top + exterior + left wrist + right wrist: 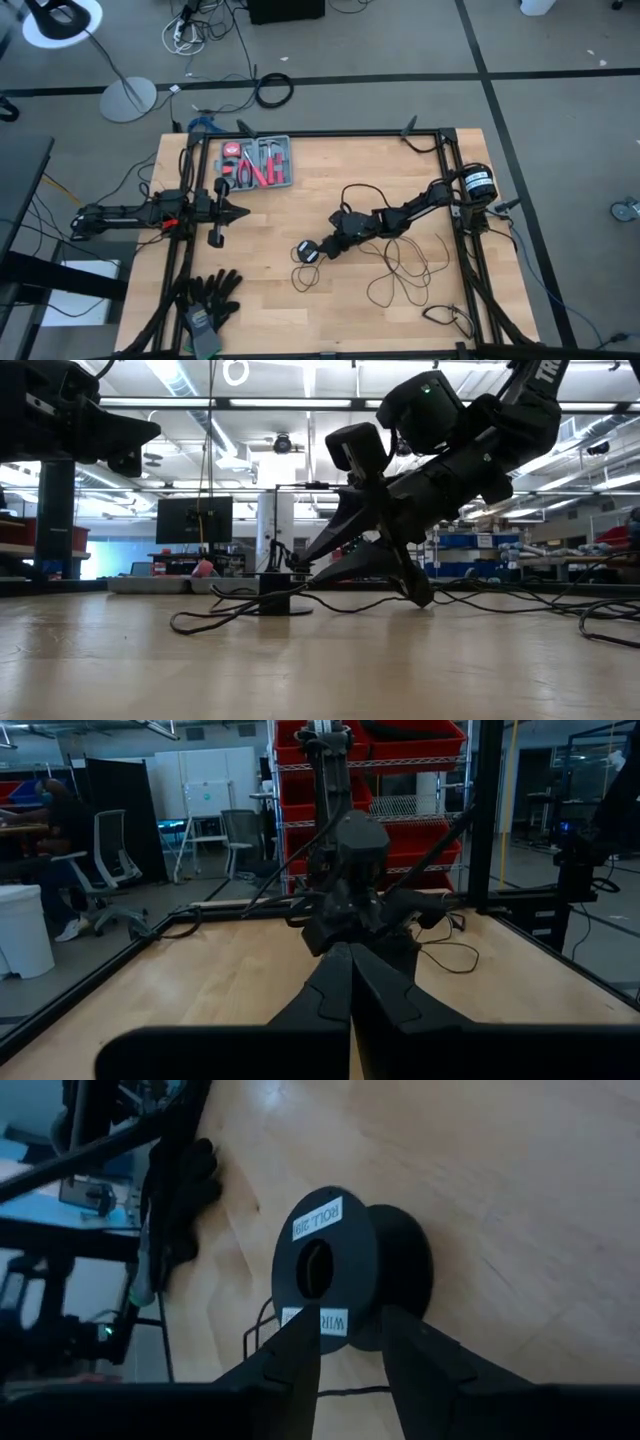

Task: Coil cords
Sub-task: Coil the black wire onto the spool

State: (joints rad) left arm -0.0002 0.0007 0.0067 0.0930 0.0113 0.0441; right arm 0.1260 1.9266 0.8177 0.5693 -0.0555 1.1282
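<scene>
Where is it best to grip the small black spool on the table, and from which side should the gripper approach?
Probably grip the spool by its top flange, approaching from above. It stands upright on one flange, its labelled top flange facing the right gripper, whose open fingers are just short of it.

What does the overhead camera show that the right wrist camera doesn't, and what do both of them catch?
Only the high view shows the tool tray, the left pincer waiting at the table's left side, and the cord's loose loops right of centre. Only the right wrist view shows the spool's centre hole, with the right pincer open just short of it. Both show the spool, the black gloves and the wooden table.
</scene>
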